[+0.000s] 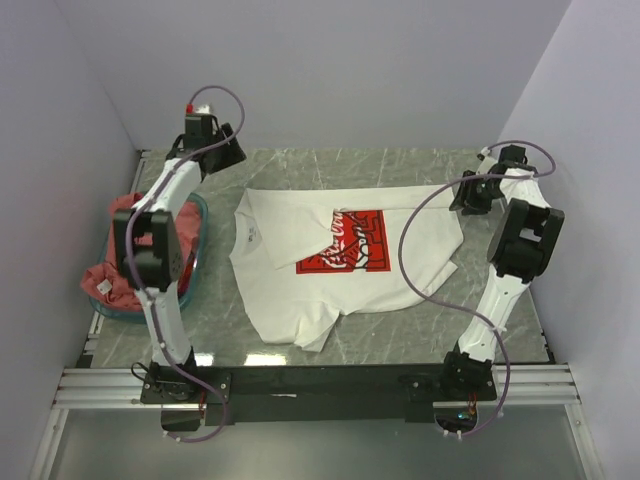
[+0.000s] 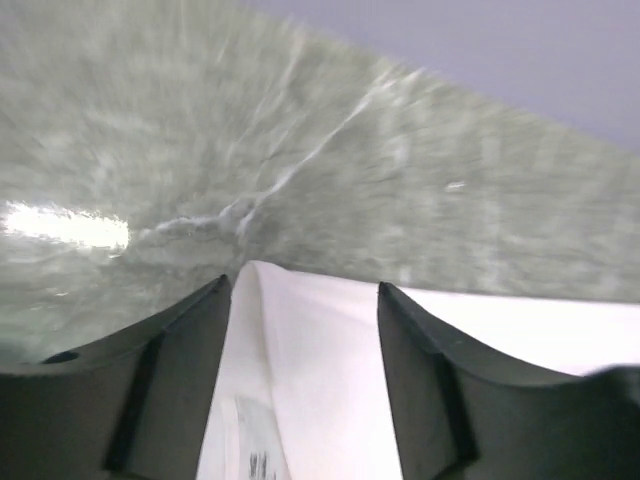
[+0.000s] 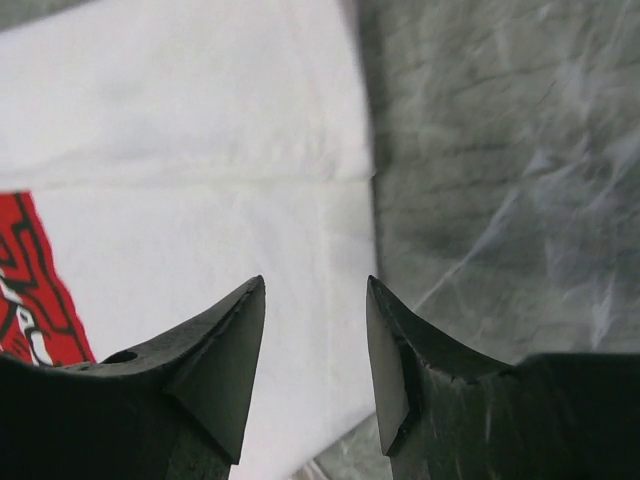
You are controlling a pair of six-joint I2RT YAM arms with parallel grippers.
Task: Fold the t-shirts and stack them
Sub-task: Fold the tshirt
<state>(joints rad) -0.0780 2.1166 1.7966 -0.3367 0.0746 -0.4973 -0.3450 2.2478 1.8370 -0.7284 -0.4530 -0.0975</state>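
Observation:
A white t-shirt [image 1: 340,265] with a red square print [image 1: 345,242] lies spread and partly folded on the marble table [image 1: 400,165]. My left gripper [image 1: 232,152] hovers at the shirt's far left corner. In the left wrist view its jaws [image 2: 305,285] stand open, with white cloth [image 2: 320,380] showing between them. My right gripper [image 1: 466,195] is over the shirt's far right edge. It stands open [image 3: 315,285] above the hem [image 3: 330,330], gripping nothing. A salmon-red t-shirt [image 1: 108,280] lies bunched in the basket.
The teal basket [image 1: 196,262] sits at the table's left edge, beside the left arm [image 1: 150,250]. Grey walls close in the back and both sides. The arms' mounting rail [image 1: 320,385] runs along the near edge.

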